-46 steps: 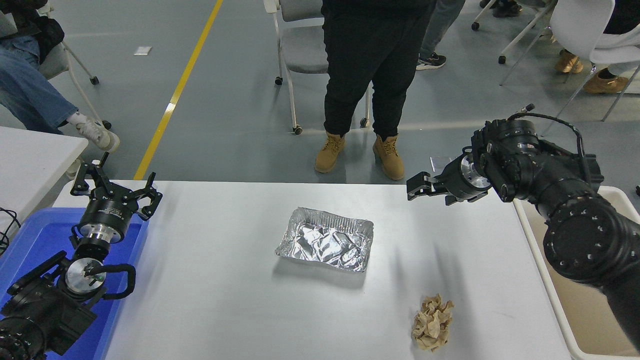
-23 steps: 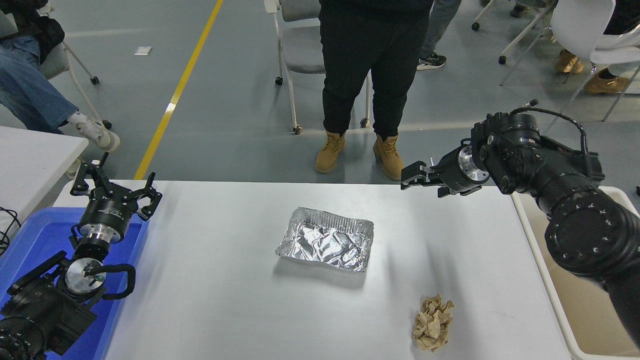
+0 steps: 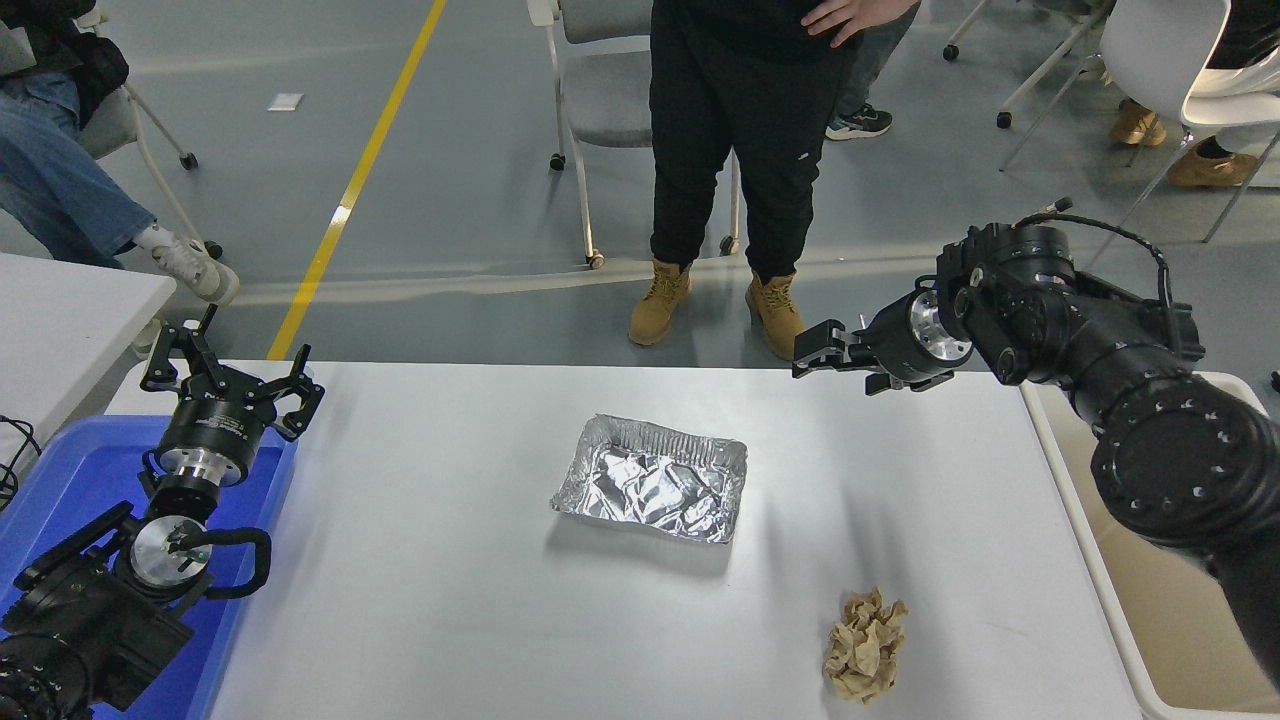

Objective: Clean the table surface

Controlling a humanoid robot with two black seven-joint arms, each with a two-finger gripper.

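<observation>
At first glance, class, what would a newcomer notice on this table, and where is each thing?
A shiny foil tray sits mid-table, empty. A crumpled brown paper ball lies nearer, to its right. The right hand hangs above the table's far right edge; the left hand is parked over a blue bin at left.

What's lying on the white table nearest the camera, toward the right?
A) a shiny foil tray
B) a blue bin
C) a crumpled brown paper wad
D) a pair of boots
C: the crumpled brown paper wad lies on the table surface at the near right, closer to the camera than the foil tray in the middle.
</observation>
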